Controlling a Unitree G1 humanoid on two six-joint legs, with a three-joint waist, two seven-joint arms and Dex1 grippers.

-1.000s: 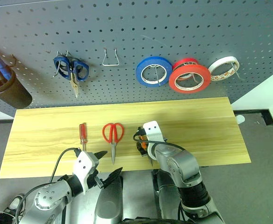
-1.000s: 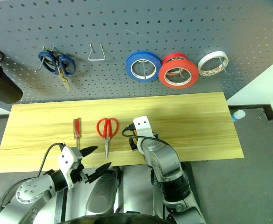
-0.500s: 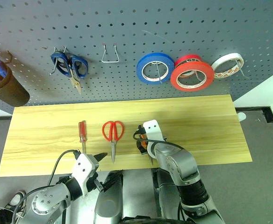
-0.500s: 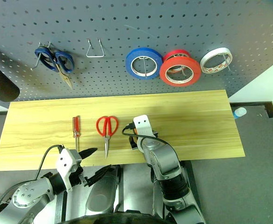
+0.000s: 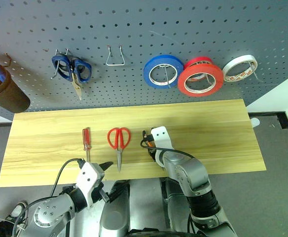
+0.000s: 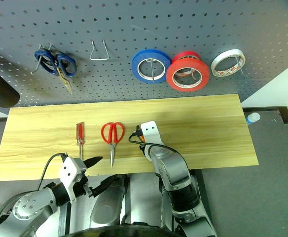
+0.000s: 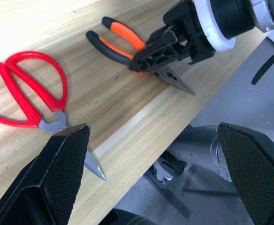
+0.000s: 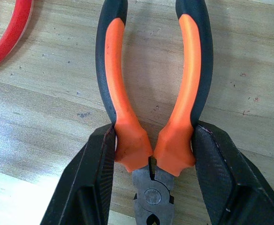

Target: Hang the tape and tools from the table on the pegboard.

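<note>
The pliers, with orange-and-black handles, lie flat on the wooden table. My right gripper is shut on them, one finger pressed against each handle just above the joint. Left of them lie the red-handled scissors and the slim red screwdriver. My left gripper hovers open at the table's front edge, just below the scissors' tip. The wide red tape hangs on the dark grey pegboard.
On the pegboard hang blue-handled scissors, an empty wire hook, a blue roll and a white roll. A brown cup with blue-handled tools hangs at the far left. The right half of the table is bare wood.
My right gripper's fingers have closed in on the pliers' handles. Both arms have stayed in place, and the camera has tilted slightly.
</note>
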